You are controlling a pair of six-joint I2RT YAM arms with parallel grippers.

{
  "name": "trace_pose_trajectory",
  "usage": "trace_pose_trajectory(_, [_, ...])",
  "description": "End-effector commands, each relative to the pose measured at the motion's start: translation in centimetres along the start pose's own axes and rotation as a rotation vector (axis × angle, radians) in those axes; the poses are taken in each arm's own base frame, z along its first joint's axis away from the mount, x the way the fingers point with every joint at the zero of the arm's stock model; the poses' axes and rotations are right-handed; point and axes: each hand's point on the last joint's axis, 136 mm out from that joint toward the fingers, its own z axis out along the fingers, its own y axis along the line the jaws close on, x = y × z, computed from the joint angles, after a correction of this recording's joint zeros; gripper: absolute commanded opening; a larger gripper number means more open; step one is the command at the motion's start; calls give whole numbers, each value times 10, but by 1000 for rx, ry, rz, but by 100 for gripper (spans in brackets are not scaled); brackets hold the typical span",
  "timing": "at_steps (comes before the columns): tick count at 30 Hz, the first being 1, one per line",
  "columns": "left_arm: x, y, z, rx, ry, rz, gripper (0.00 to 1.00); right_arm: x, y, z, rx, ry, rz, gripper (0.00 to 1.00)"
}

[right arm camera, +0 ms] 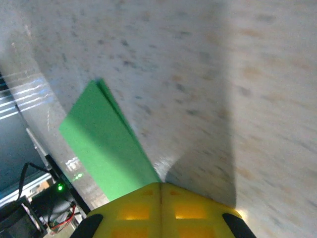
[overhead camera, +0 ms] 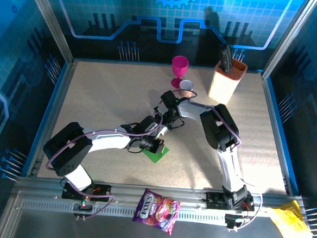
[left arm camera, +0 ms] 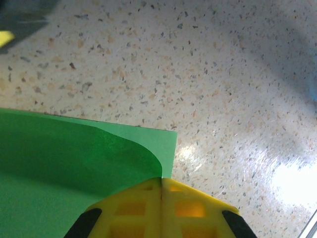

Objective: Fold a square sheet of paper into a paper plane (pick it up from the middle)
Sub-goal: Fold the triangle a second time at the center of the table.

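Observation:
The square sheet of paper is bright green and lies near the middle of the table, folded over on itself. In the left wrist view the sheet of paper has a curled upper layer over a flat lower one. My left gripper is shut on the edge of that curled layer. In the right wrist view the paper is a narrow doubled strip running away from my right gripper, which is shut on its near end. From above, the left gripper sits over the paper and the right gripper is just beyond it. No paper plane shape is in view.
A pink goblet, a small white cup and a cream and orange knife holder stand at the back. On the front rail lie a purple snack bag and crumpled yellow paper. Blue walls enclose the table.

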Motion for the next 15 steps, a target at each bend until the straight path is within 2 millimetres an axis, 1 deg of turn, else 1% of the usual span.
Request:
trace_pose_trajectory(1, [-4, -4, -1, 19, 19, 26, 0, 5, -67, -22, 211, -57, 191, 0])
trace_pose_trajectory(4, [-5, -5, 0, 24, 23, 34, 0, 9, -82, -34, 255, -92, 231, 0])
trace_pose_trajectory(6, [-6, -7, 0, 29, 27, 36, 0, 11, -85, -40, 258, -109, 244, 0])
trace_pose_trajectory(7, [-5, -7, 0, 32, 31, 39, 0, 10, -82, -43, 247, -122, 237, 0])
trace_pose_trajectory(9, [-3, -8, 1, 37, 37, 38, 0, 5, -67, -49, 212, -145, 199, 0])
trace_pose_trajectory(11, [-2, -7, 2, 38, 39, 33, 0, -3, -45, -56, 168, -167, 131, 0])
trace_pose_trajectory(13, [0, -6, 2, 39, 43, 30, 0, -9, -17, -60, 109, -175, 38, 0])
trace_pose_trajectory(15, [2, -5, 2, 37, 43, 31, 0, -12, 12, -60, 35, -161, -54, 0])
